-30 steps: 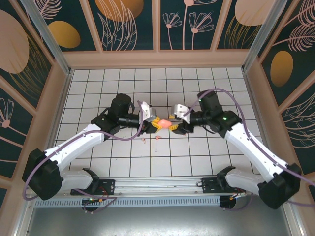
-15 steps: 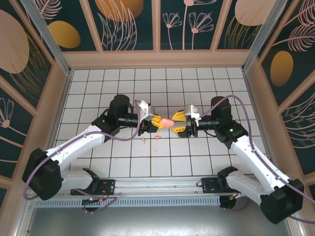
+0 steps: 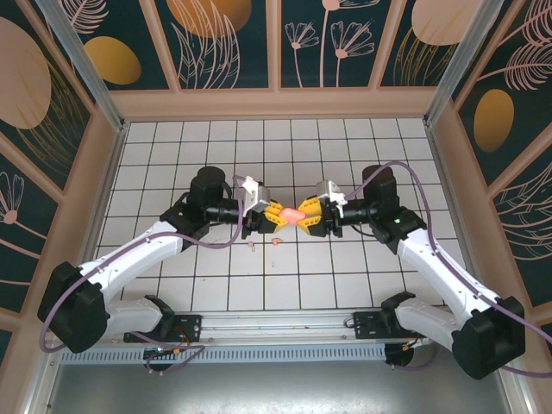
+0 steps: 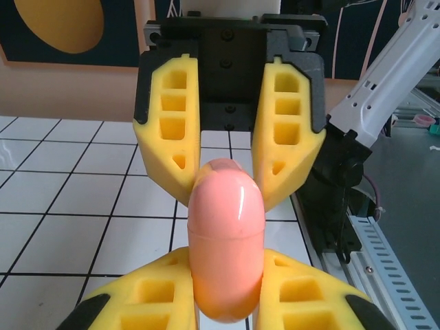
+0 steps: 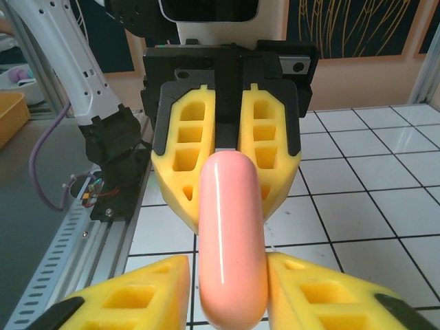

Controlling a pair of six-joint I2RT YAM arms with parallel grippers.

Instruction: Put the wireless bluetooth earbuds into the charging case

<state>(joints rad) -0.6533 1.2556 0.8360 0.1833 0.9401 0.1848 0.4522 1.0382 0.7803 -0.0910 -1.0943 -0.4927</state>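
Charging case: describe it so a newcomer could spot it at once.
Look to the middle of the white tiled table. The charging case is the glossy salmon-pink capsule held between the left pincer and right pincer, raised off the tiles, unlike the tiny earbuds on them.

We're looking down on a white tiled surface (image 3: 216,285) ruled with dark grid lines, glossy under bright, even light. Around it runs a tan wooden ledge (image 3: 276,103), then dark teal walls (image 3: 228,52) painted with gold ovals and pale leaf outlines. Silver posts (image 3: 76,56) rise at the corners.
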